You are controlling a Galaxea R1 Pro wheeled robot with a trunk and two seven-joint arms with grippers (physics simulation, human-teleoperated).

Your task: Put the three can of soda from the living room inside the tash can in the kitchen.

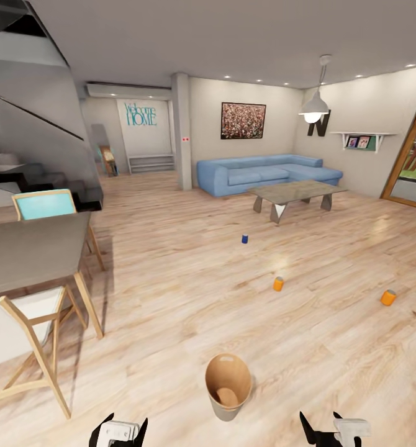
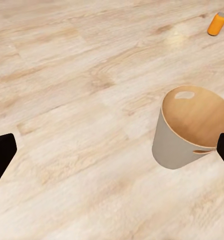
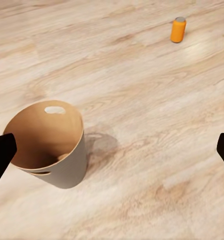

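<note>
Tools: left tool [image 1: 118, 429] and right tool [image 1: 335, 429] both spread, empty | bin: trash can [image 1: 228, 386] upright on floor between them, seems empty | progress: I count blue can [image 1: 245, 238], two orange cans [image 1: 278, 284] [image 1: 388, 297] standing ahead, none binned

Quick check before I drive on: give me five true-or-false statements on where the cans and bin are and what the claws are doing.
1. All three cans stand on the wood floor. True: blue can, nearer orange can, far-right orange can.
2. The bin already holds a can. False: its tan inside looks empty.
3. The blue can is the one closest to the coffee table. True.
4. The left claw grips an orange can. False: it is open and empty.
5. The bin lies tipped over. False: it stands upright, between the left claw and the right claw.
</note>
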